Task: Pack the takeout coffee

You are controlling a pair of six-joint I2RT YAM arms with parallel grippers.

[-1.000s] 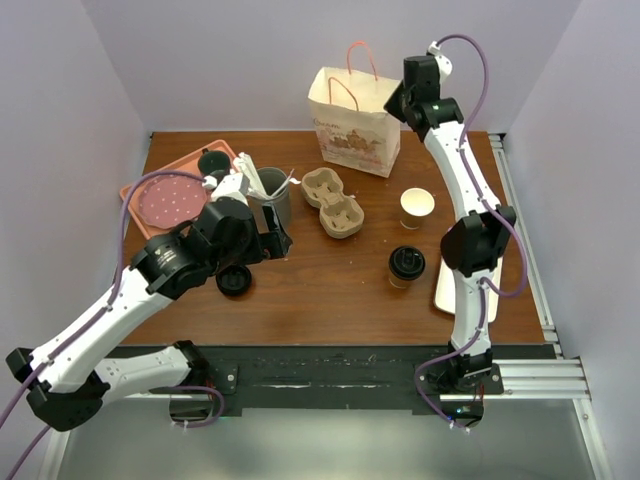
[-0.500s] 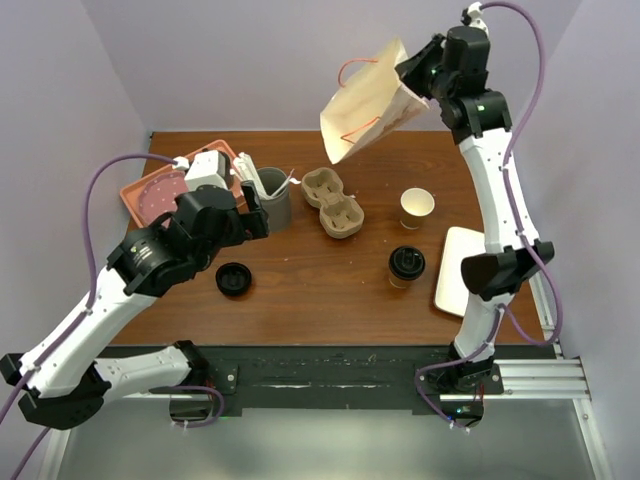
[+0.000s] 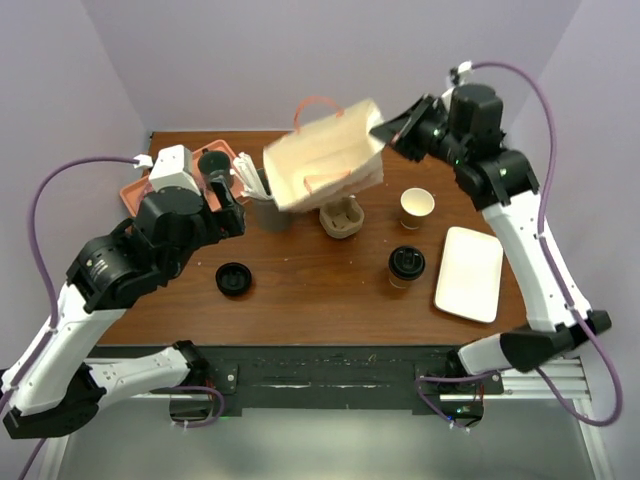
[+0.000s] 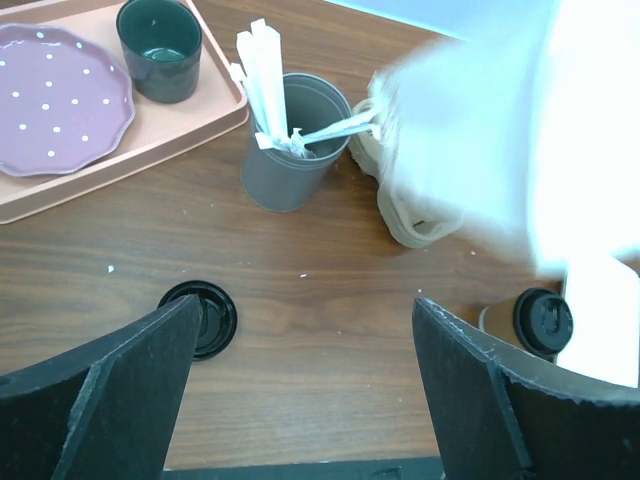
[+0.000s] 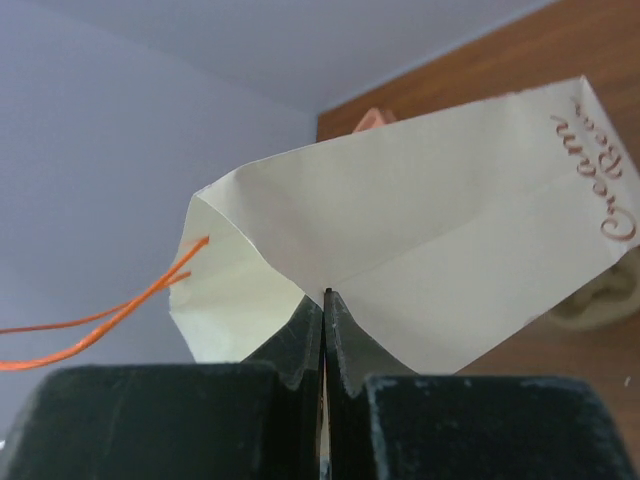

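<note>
Paper bag and grip explain most of this scene. The right claw is pinched flat on a thin edge of the bag's paper. The bag hangs from that pinch well above the counter, tipped onto its side, with its mouth turned toward the near left as best the top view shows. A hold on one edge leaves the mouth gaping, which is probably why the bag is held there: a pinch across both walls would close the opening that things must pass through.

From above, the bag covers the far half of the cardboard cup carrier and part of the grey tumbler of white utensils. Whether it touches either, I cannot tell.

The left claw hovers with its jaws spread wide and nothing between them, looking down on the counter. It seems placed to steady the bag or to reach for a cup, but I cannot say which.

The takeout coffee — tan-sided, black lid on — stands upright on the counter toward the right. It is just beside the white plate and apart from the carrier, and neither claw is near it. An open paper cup stands beyond it, and a loose black lid lies near the left arm.

The one carrier hole in plain sight is empty. By my judgement the packing has barely begun: the coffee has yet to go into the carrier, or the bag.
</note>
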